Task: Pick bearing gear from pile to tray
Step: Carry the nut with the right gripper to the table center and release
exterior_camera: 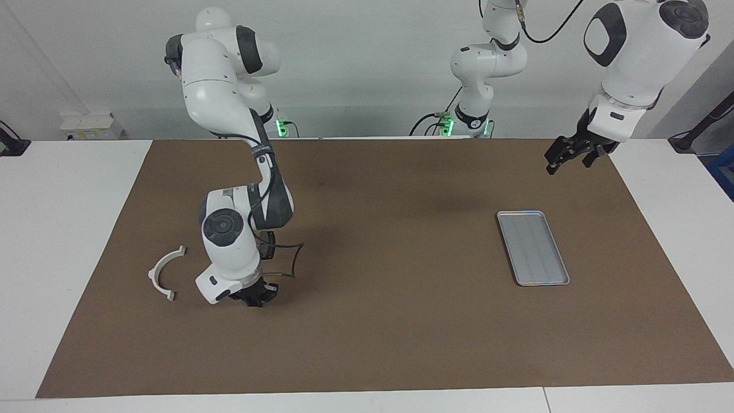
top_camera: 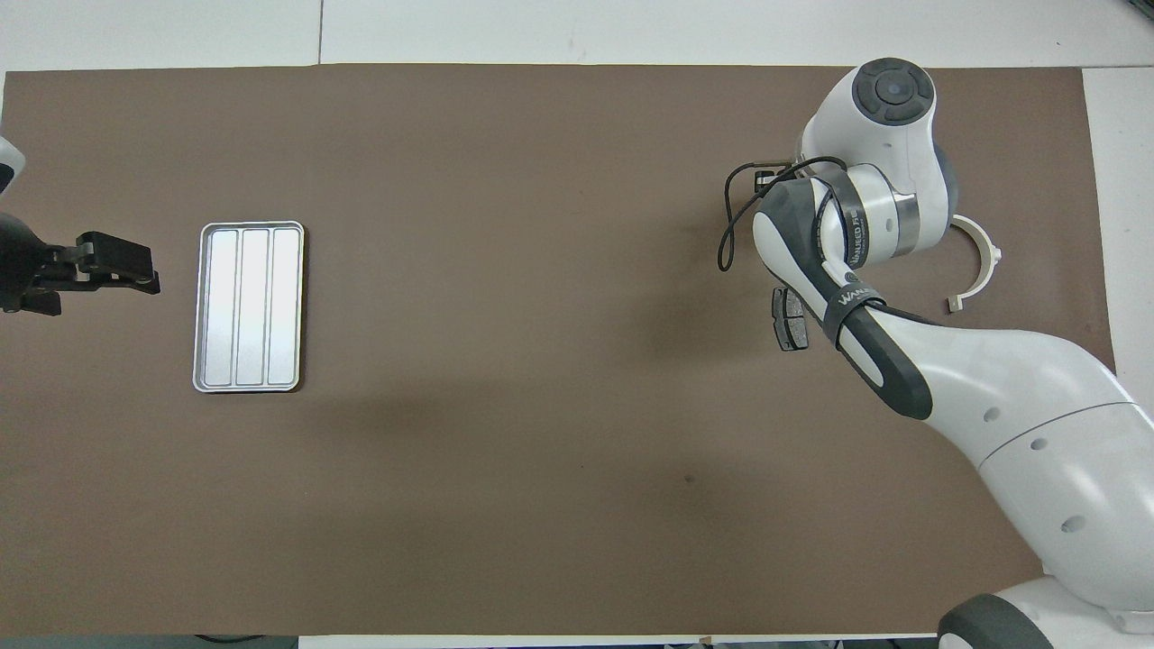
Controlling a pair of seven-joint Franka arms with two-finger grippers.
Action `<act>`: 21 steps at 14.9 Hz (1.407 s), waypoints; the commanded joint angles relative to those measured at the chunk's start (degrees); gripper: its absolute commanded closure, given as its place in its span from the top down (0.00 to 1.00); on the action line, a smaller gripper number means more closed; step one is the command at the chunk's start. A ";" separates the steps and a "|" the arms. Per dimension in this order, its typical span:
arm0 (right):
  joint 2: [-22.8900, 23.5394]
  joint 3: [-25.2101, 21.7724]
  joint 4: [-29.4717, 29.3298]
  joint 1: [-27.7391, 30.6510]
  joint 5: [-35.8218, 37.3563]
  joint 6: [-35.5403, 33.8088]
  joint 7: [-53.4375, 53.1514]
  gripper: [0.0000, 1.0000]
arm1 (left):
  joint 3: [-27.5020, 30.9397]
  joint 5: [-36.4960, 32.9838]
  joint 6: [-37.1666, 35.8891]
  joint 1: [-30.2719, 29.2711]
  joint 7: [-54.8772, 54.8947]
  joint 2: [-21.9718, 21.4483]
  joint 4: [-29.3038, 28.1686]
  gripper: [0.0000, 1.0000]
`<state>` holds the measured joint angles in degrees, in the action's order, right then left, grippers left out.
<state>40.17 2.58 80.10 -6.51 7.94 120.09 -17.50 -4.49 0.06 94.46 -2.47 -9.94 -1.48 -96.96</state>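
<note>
The pile sits at the right arm's end of the brown mat: a dark brake pad (top_camera: 791, 321) and a white plastic arc (exterior_camera: 164, 274), mostly in view beside the arm. The right gripper (exterior_camera: 256, 296) hangs low there, clenched; what it pinches I cannot tell. The silver tray (exterior_camera: 533, 247) lies well apart. The left gripper (exterior_camera: 567, 154) waits released, raised near the tray.

Robotics lab (two arms (exterior_camera: 229, 115), brown-matted table (exterior_camera: 401, 344))
</note>
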 commanded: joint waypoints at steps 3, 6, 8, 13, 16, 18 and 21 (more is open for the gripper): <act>-8.86 2.15 -0.47 -0.34 0.32 -12.48 2.04 0.00 | 0.36 0.55 -0.77 0.28 0.27 -1.07 -0.34 1.00; -14.40 6.80 -2.91 -0.34 -1.51 -22.93 -1.80 0.00 | 0.36 0.55 -0.77 0.28 0.27 -1.07 -0.34 1.00; -14.50 9.18 -8.44 -2.09 -3.36 -30.23 -11.80 0.00 | 0.36 0.55 -0.85 0.28 0.27 -1.07 -0.34 1.00; -14.15 11.13 -12.60 -12.98 -6.00 -28.79 -40.89 0.00 | 0.36 0.55 -0.77 0.28 0.27 -1.07 -0.34 1.00; -12.31 11.04 -12.42 -18.70 -5.74 -25.01 -51.72 0.00 | 0.36 0.55 -0.85 0.28 0.27 -1.07 -0.34 1.00; -10.55 11.04 -11.98 -20.29 -5.30 -20.80 -55.52 0.00 | 0.36 0.55 -0.85 0.28 0.27 -1.07 -0.34 1.00; -7.66 10.78 -9.70 -22.83 -4.78 -16.04 -58.51 0.00 | 0.36 0.55 -0.77 0.28 0.27 -1.07 -0.34 1.00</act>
<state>30.18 13.64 69.74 -28.10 3.00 101.16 -73.59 -4.49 0.06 94.46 -2.47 -9.94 -1.48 -96.96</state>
